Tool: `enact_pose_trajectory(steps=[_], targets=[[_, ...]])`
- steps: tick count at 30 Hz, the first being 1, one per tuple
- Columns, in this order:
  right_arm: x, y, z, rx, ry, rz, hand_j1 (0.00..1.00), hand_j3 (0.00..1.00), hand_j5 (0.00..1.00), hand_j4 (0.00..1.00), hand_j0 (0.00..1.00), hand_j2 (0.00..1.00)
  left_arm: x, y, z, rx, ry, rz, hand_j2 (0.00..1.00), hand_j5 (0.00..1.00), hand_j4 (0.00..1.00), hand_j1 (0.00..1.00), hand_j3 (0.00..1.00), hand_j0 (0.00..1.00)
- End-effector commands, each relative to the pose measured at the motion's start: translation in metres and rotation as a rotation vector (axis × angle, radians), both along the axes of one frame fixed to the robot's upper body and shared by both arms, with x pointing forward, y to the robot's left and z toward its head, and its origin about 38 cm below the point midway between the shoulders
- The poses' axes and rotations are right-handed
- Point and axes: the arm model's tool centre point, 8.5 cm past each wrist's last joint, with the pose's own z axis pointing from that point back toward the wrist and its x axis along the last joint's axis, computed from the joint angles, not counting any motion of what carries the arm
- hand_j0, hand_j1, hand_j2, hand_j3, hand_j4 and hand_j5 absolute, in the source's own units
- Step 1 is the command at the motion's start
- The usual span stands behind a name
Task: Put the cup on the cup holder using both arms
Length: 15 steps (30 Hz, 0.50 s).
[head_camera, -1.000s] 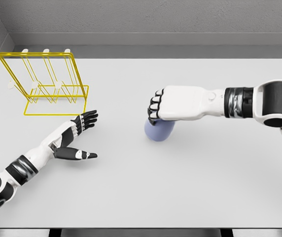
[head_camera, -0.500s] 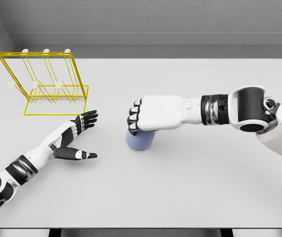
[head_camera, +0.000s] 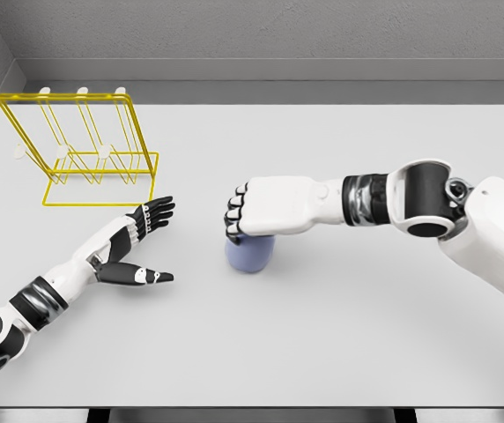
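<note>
While the right hand sits on top of the lavender cup with its fingers curled down over the rim, the cup stands near the middle of the counter, well apart from the yellow wire cup holder at the far left. The left hand lies low beside the holder's front edge, fingers spread and thumb out, holding nothing. A top grasp like this looks shallow: whether the fingers truly clamp the wall or only cap it cannot be told, so the cup could slip or tip when moved. A handover also seems risky, since the right palm covers the part the left hand would want. The thin pegs leave little margin, and a tilted cup could miss them.
</note>
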Motion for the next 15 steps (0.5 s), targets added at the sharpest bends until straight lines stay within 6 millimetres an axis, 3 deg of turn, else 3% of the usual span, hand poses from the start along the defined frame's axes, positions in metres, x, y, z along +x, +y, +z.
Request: enact_pose_trajectory(steps=[1,4,6,7,8,9,15], targets=[[0.0003,0.0076,-0.0002,0.017,0.008,0.006,0.52,0.52,0.52,0.52,0.52,0.52,0.0001,0.0002,0.0002,-0.001,0.0,0.001,1.0,1.0,1.0,1.0,1.0,1.0],[-0.001,0.0094,-0.0021,0.012,0.012,0.012,0.52,0.52,0.52,0.52,0.52,0.52,-0.0004,0.0002,-0.0003,0.0,0.001,0.0,1.0,1.0,1.0,1.0,1.0,1.0],[-0.0012,0.0089,-0.0039,0.009,0.016,0.012,0.6,0.6,0.6,0.6,0.6,0.6,-0.0004,0.0002,-0.0003,0.0,0.001,0.0,1.0,1.0,1.0,1.0,1.0,1.0],[-0.0017,0.0088,-0.005,0.01,0.018,0.011,0.69,0.69,0.69,0.69,0.69,0.69,0.0,0.0002,0.0002,0.0,0.0,0.0,1.0,1.0,1.0,1.0,1.0,1.0],[-0.0022,0.0094,-0.0053,0.014,0.021,0.013,0.93,0.93,0.93,0.93,0.93,0.93,-0.0004,0.0002,-0.0003,0.0,0.001,0.0,1.0,1.0,1.0,1.0,1.0,1.0],[-0.0027,0.0093,-0.0048,0.014,0.019,0.014,1.0,1.0,1.0,1.0,1.0,1.0,-0.0004,0.0003,-0.0003,-0.001,0.002,0.001,1.0,1.0,1.0,1.0,1.0,1.0],[-0.0011,0.0065,-0.0002,0.025,0.014,0.007,1.0,1.0,1.0,1.0,1.0,1.0,-0.0004,0.0002,-0.0003,0.0,0.001,0.0,1.0,1.0,1.0,1.0,1.0,1.0]])
